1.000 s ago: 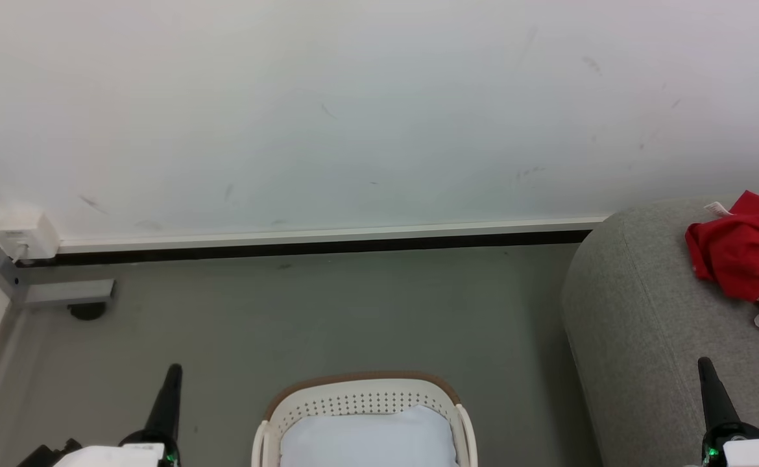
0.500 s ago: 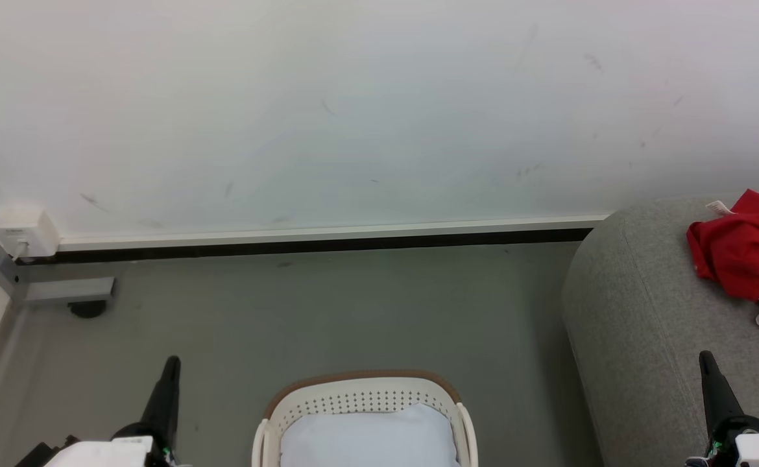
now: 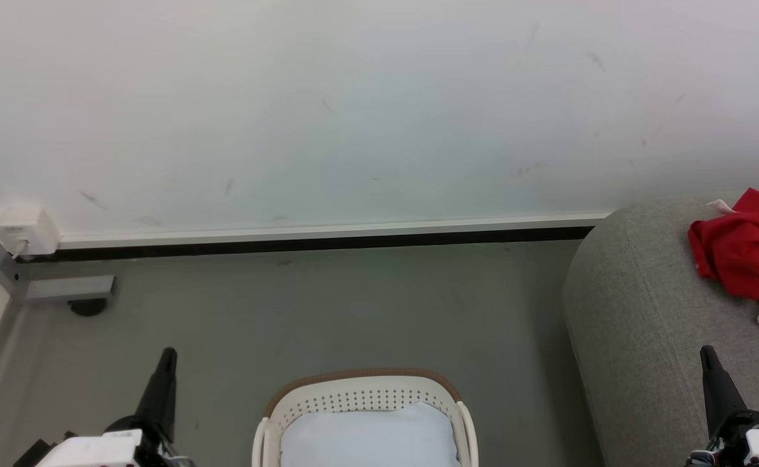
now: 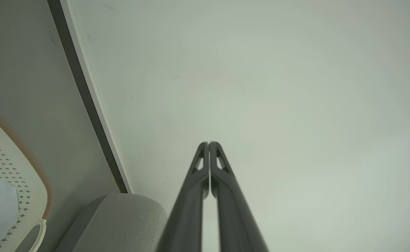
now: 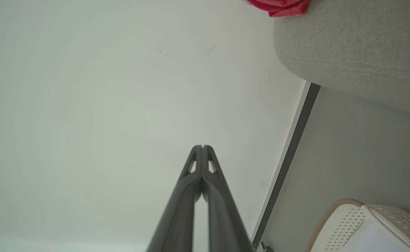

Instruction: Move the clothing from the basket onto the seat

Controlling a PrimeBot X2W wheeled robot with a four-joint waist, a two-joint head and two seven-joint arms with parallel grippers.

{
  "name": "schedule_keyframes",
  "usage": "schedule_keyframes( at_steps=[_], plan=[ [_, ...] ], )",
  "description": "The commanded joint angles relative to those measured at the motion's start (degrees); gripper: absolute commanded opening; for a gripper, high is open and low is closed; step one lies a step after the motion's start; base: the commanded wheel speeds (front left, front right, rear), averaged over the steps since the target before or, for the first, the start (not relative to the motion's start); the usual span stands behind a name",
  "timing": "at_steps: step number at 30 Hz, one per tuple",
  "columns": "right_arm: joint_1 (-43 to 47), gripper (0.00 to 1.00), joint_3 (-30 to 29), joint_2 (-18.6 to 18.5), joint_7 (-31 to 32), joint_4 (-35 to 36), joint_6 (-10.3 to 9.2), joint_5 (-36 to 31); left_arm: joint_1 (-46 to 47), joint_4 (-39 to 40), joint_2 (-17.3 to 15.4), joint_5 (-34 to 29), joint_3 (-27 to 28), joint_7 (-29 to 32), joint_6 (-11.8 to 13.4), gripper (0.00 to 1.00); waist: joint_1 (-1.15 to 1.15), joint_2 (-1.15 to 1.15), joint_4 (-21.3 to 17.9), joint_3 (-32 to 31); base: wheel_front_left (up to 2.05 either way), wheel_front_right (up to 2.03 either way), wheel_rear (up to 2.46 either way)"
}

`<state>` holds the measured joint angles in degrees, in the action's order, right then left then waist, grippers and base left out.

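Both jaws pinched shut on nothing: left gripper [image 4: 209,143] and right gripper [image 5: 202,147], fingers aimed at the scuffed white wall [image 3: 353,117]. Crumpled bright red fabric clothing with white trim [image 3: 746,250] lies on the rounded light-grey upholstered sofa [image 3: 639,305], ahead and right of the right fingertips, well apart. It's a heap, can't tell its long axis, and the frame edge cuts it off. Oval cream perforated basket with brown rim [image 3: 360,377] sits between the grippers on the grey floor [image 3: 327,305], long axis toward the robot, near end cut off, white cloth liner [image 3: 370,438] inside.
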<state>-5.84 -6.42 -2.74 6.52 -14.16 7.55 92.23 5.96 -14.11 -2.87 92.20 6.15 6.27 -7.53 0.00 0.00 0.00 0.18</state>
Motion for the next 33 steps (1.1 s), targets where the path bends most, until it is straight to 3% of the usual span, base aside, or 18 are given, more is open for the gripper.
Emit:
schedule_keyframes(
  at_steps=[1, 33],
  plan=[
    [-0.77, 0.0, -0.22, -0.37, 0.19, 0.25, -0.12, 0.25, 0.53, 0.16, -0.5, 0.71, 0.2, 0.19, 0.08, 0.0, 0.0, 0.0, 0.0, 0.0, 0.0, 0.0, 0.0],
    [-0.77, 0.0, -0.26, -0.33, 0.22, 0.25, -0.12, 0.2, 0.54, 0.16, -0.34, 0.48, 0.35, 0.25, 0.08, 0.0, 0.0, 0.0, 0.0, 0.0, 0.0, 0.0, 0.0]
  ],
)
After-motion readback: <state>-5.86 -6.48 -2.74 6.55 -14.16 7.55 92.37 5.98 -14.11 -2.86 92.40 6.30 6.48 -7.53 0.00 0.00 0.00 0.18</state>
